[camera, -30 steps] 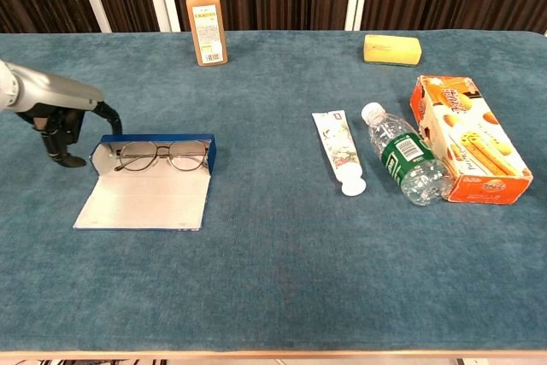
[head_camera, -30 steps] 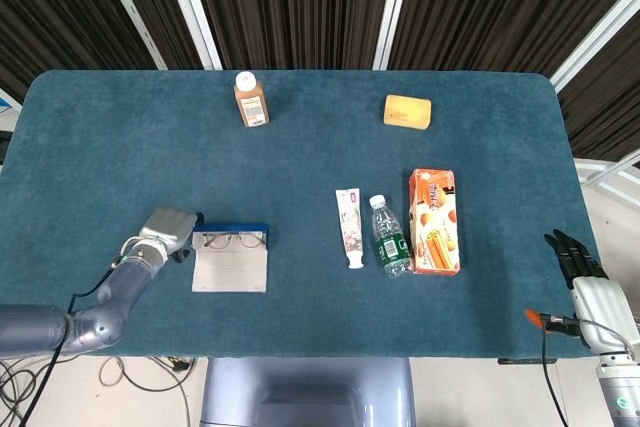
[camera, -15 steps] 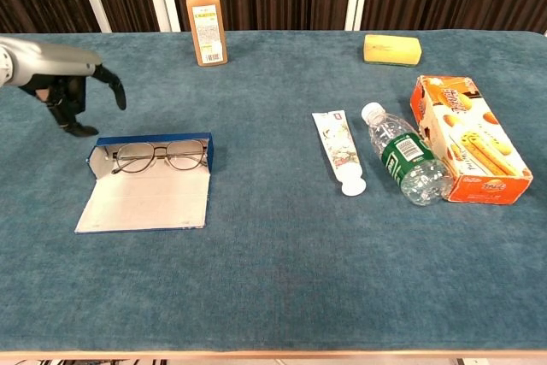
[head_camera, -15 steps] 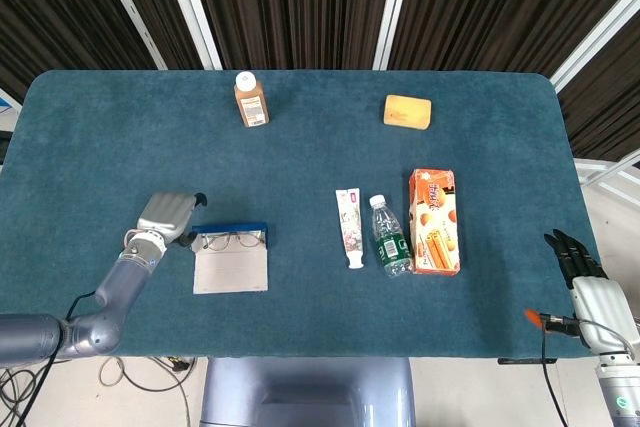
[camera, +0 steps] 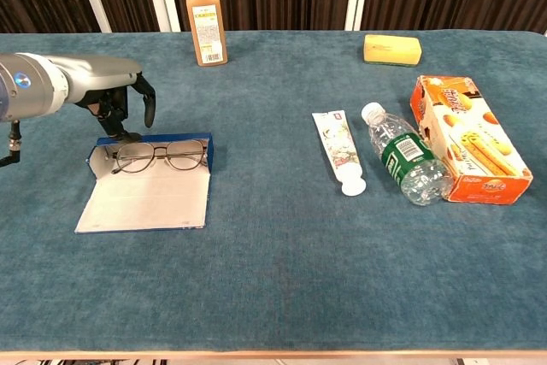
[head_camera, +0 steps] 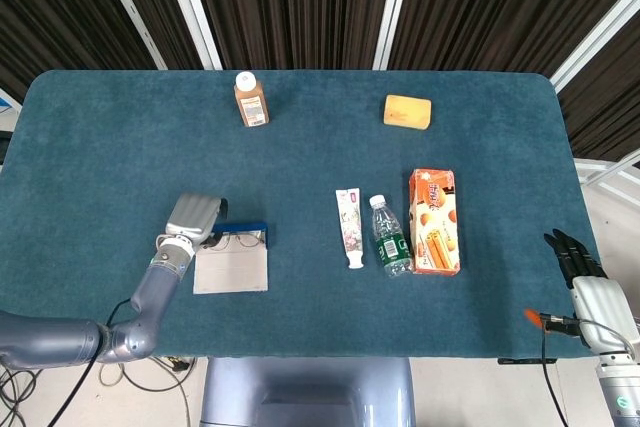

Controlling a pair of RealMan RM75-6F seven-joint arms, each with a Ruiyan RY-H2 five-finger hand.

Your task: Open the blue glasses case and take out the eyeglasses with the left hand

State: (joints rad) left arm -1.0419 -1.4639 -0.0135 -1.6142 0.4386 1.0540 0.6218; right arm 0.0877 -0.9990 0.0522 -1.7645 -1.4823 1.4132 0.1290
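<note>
L hand point(camera: 115, 100), silver-grey w/ black fingers, hovers over the far-L corner of the open blue glasses case point(camera: 145, 184). Its fingers are spread and curled downward, holding nothing. The case lies at approx. 8 o'clock from table centre, with its pale flat lid point(camera: 141, 204) folded toward the robot. The thin metal-framed eyeglasses point(camera: 158, 156) lie in the blue tray, lenses up, along the far wall.

Step in hand (est.): reach and grasp the eyeglasses. Recommended: shift the hand toward 3 o'clock until centred over the bridge, lower, pinch the frame at the bridge, not a lens, then lift straight up so the light case doesn't drag.

R hand point(head_camera: 574, 252) sits at the 4 o'clock table edge, black fingers extended, empty.
</note>
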